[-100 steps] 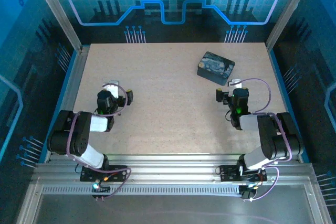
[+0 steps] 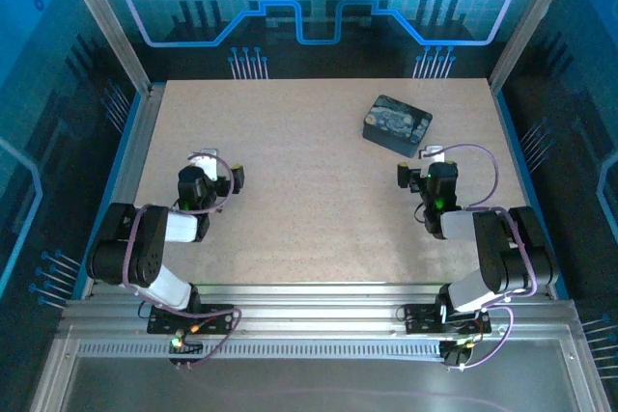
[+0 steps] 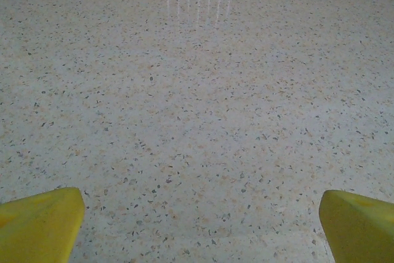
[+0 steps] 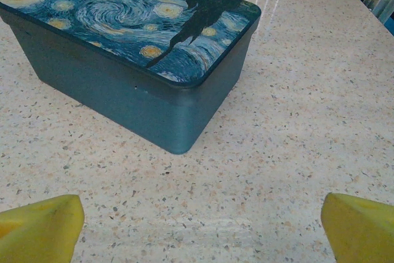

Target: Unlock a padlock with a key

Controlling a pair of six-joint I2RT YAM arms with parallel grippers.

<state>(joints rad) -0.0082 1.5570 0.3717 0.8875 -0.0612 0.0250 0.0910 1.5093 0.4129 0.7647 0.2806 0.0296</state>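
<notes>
Facing the box [image 4: 141,47] just ahead, our right fingers [image 4: 43,223] gape wide and empty; the left fingers [image 3: 40,223], likewise spread, are well apart from it. We cannot tell where the padlock lies.

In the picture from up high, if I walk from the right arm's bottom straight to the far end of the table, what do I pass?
Right arm's base → right tool, open with nothing in it → starry box → table's far edge.
</notes>
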